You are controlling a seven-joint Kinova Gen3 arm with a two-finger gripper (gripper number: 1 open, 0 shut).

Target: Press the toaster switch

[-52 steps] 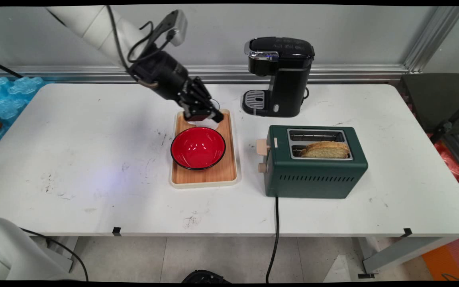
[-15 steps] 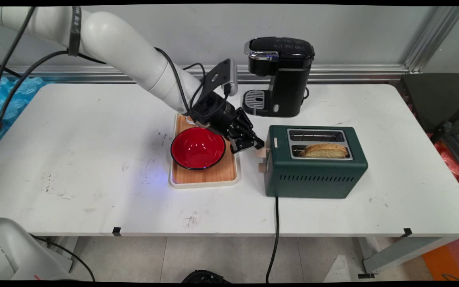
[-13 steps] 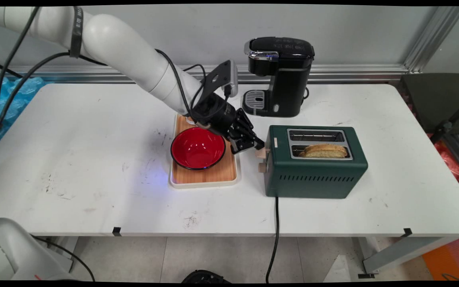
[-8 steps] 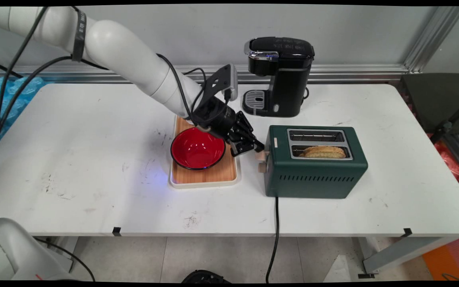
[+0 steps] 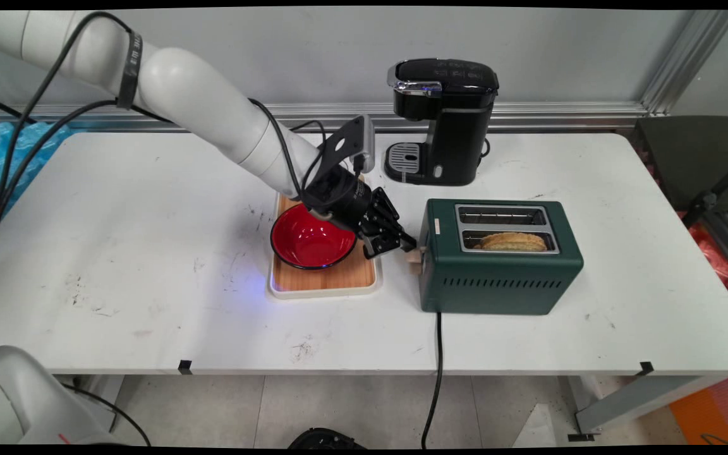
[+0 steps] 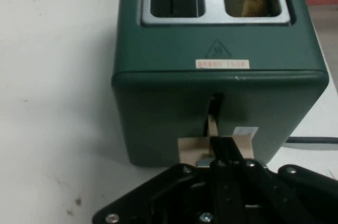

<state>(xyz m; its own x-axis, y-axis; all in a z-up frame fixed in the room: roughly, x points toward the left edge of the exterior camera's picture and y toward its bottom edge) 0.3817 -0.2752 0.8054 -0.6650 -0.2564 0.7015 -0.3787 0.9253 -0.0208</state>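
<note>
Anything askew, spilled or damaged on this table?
Nothing spilled or broken. The green toaster stands square, a bread slice sunk in its near slot, and the gripper sits on its beige lever. The red bowl rests upright on the wooden tray. The table shows only dark scuffs.

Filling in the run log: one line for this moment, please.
tool: shut, on beige toaster lever | lever: low in slot | green two-slot toaster: bread slice sunk in near slot
</note>
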